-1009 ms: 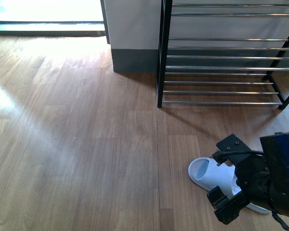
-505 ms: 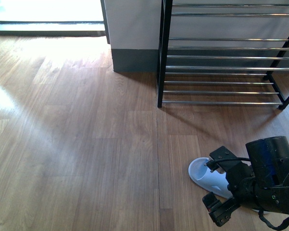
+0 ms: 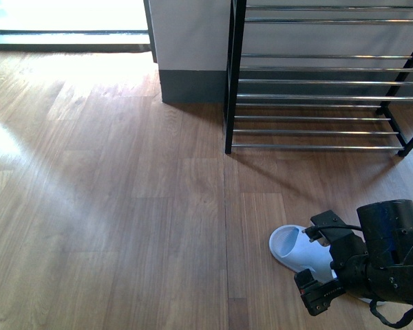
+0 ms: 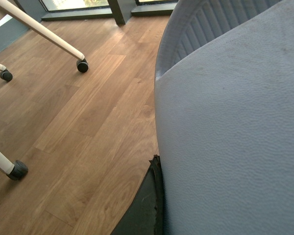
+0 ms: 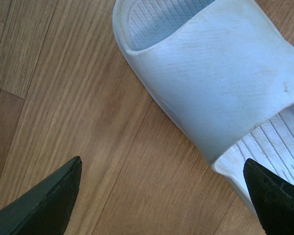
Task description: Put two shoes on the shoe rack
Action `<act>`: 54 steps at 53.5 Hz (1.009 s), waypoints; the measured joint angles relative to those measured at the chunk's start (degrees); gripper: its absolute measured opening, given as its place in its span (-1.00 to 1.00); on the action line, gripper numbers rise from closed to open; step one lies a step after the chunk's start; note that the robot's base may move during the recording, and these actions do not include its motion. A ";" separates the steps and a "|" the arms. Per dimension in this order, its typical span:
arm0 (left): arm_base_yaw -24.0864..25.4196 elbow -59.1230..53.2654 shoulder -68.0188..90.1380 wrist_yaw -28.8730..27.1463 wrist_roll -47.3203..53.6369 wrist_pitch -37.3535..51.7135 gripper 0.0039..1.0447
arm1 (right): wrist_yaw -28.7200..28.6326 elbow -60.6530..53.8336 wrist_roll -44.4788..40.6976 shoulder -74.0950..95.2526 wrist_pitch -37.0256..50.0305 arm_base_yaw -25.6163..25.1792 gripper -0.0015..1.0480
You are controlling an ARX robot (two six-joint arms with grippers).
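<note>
One slide between spread right jaws

Right gripper stands wide open and holds nothing. Its two dark fingertips flank a pale blue slide lying flat on the wooden floor, one tip clear of it and the other over the edge of its ribbed footbed. Shoe rack stands well apart, beyond the slide, against the wall. At the left arm, a second pale slide fills the wrist view at close range; the state of the jaws there cannot be told
</note>
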 joint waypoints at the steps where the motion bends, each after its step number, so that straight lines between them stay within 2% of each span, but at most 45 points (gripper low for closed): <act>1: 0.00 0.00 0.00 0.00 0.00 0.00 -0.97 | -0.22 0.22 0.04 0.26 0.09 0.07 0.82; 18: 0.00 0.00 0.00 0.00 0.00 0.00 -0.97 | -5.40 3.08 -1.07 3.85 1.97 1.18 0.82; 54: 0.00 0.00 0.00 0.00 0.00 0.00 -0.97 | -5.66 1.16 -2.82 4.81 5.60 1.27 0.82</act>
